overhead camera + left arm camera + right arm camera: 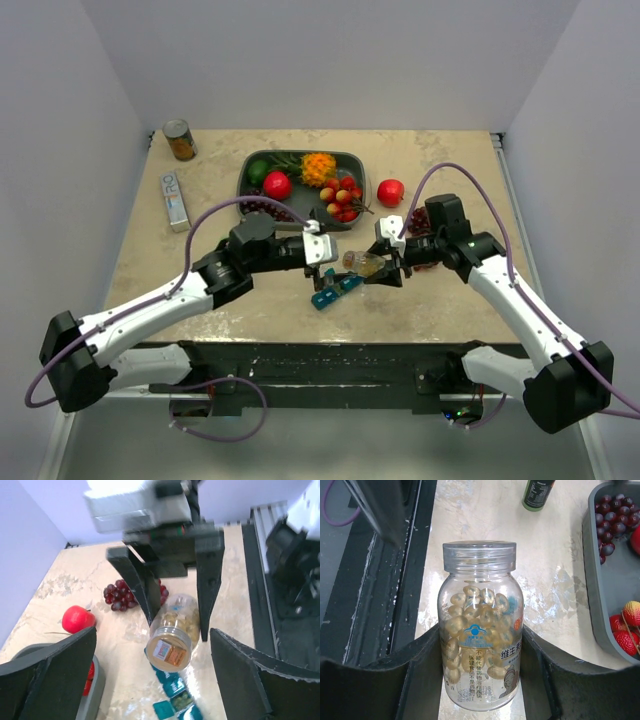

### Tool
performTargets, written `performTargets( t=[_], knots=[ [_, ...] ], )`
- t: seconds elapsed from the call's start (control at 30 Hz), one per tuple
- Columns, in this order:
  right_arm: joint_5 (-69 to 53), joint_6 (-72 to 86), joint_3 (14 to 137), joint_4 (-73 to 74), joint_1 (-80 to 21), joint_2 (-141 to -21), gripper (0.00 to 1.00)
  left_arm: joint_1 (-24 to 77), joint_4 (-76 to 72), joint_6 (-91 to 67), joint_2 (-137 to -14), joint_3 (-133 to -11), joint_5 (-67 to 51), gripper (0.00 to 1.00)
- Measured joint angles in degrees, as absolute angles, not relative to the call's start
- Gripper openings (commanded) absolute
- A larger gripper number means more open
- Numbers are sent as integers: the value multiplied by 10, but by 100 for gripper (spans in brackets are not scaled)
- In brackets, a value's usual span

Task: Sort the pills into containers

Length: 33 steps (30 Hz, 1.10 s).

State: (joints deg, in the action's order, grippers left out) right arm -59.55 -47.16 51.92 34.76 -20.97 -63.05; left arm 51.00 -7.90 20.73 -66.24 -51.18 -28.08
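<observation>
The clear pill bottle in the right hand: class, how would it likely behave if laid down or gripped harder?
The pill bottle is round and smooth-walled, so on its side it would probably roll. It looks like rigid clear plastic, possibly slippery in the right hand. Its loose capsules may shift when tilted.
</observation>
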Motion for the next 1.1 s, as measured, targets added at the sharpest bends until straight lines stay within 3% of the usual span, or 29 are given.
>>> performTargets(
  t=[0.27, 0.43, 0.6, 0.77, 0.83, 1.03, 1.1],
  knots=[
    [-595, -471, 519, 348, -210, -630, 0, 495, -76, -96, -593, -519, -182, 96],
    [-595, -471, 519, 348, -210, -631, 0, 492, -39, -271, -619, -522, -162, 90],
    [-595, -471, 519, 347, -210, -634, 0, 508, 25, -334, -674, -550, -148, 82],
    [-595, -469, 519, 347, -210, -634, 0, 519, 52, -349, -706, -565, -149, 57],
    [-595, -469, 519, 347, -209, -634, 0, 519, 56, -351, -712, -570, -150, 38],
    [-595, -469, 519, 344, -209, -634, 0, 519, 68, -329, -720, -585, -159, 1],
    [-594, -472, 519, 341, -209, -634, 0, 520, 70, -301, -720, -587, -166, 0]
  ],
)
